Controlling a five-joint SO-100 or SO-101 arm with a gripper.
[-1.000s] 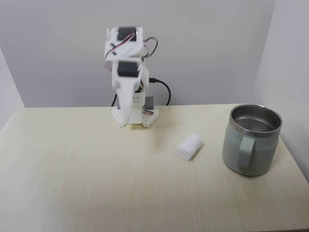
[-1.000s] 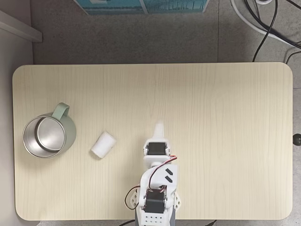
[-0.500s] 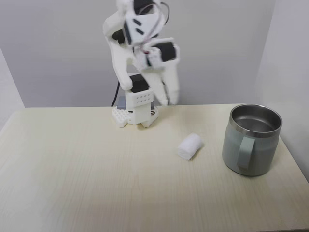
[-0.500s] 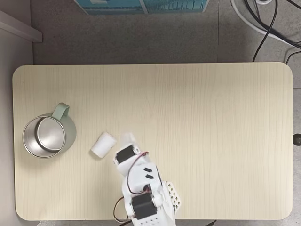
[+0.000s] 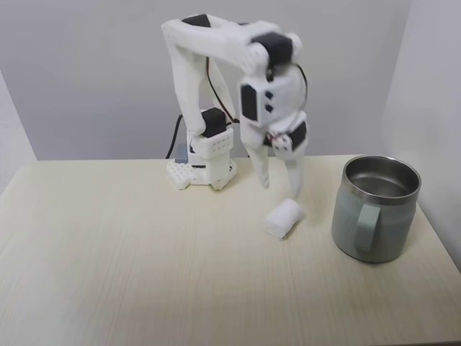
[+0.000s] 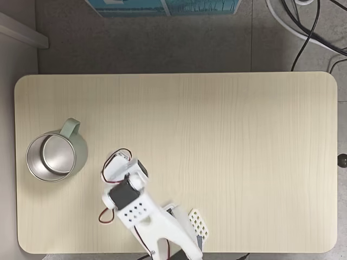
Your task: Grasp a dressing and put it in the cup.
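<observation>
Pincer point(image 5: 279, 189) hangs from the bent white arm point(image 5: 216, 50), fingers pointing down and spread apart, nothing between them. In the fixed view facing the arm, the two fingertips sit just above and behind the dressing point(image 5: 284, 218); one tip is very near the roll's upper end, but contact cannot be confirmed.

Dressing: small white gauze roll lying on its side on the pale wood worktop point(image 5: 130, 267), just left of the cup point(image 5: 376, 209) in this view, a gap between them.

Cup: grey-green mug, steel rim and inside, upright, handle toward the camera. Interior looks bare.

In the fixed view from above, the arm's wrist block point(image 6: 126, 187) covers the dressing's spot, so the roll and fingertips cannot be made out there. The cup point(image 6: 54, 158) stands at the left end of the worktop point(image 6: 227, 135), handle toward the top edge. Arm base point(image 5: 203, 164) sits at the rear worktop edge, black cable behind it.
</observation>
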